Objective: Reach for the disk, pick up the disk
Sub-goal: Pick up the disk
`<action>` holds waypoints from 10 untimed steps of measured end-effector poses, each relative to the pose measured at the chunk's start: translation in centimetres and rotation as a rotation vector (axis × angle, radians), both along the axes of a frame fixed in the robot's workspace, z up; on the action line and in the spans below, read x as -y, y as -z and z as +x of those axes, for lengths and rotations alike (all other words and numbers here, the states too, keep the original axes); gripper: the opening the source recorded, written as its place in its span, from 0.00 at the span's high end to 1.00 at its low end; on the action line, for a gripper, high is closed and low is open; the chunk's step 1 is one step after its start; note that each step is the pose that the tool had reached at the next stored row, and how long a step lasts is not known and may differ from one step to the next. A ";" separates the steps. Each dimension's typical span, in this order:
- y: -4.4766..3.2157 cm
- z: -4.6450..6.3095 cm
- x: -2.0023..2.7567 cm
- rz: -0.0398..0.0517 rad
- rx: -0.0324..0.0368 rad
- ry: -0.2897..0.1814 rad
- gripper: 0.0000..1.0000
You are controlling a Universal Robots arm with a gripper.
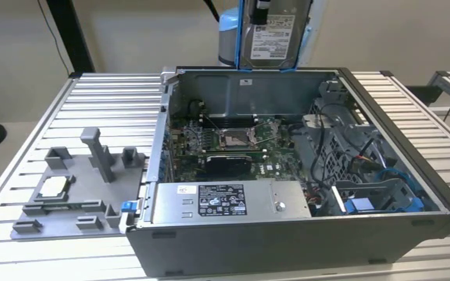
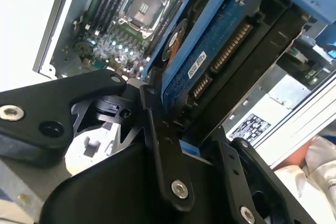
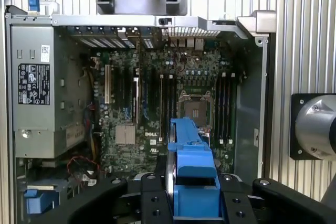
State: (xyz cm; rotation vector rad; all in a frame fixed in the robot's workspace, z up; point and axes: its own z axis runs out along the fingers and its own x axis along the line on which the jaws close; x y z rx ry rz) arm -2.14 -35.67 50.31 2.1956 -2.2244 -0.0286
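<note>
The disk (image 1: 270, 36), silver-grey with a white label and a bright blue bracket, hangs upright in the air above the far wall of the open computer case (image 1: 287, 234). In both wrist views my gripper (image 3: 191, 200) is shut on the disk, its black fingers (image 3: 153, 199) pressing on either side of the blue bracket (image 3: 192, 169). The second wrist view shows the disk's underside (image 2: 220, 40) with its blue circuit board and connectors, clamped between the fingers (image 2: 160, 145). The motherboard (image 3: 157, 103) lies well below the held disk.
Inside the case sit a long grey metal box (image 1: 225, 201) with a black-white label and blue-trimmed drive bays (image 1: 381, 202). A grey fixture (image 1: 77, 187) holding a small square silver chip (image 1: 53, 186) rests on the slatted table (image 1: 21, 146) at the exterior view's left.
</note>
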 end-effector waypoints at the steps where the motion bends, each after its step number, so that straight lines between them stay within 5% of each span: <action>1: 0.00 0.3 0.00 0.0000 0.0000 0.000 1.00; 10: 0.00 3.5 0.00 0.0000 0.0000 0.000 1.00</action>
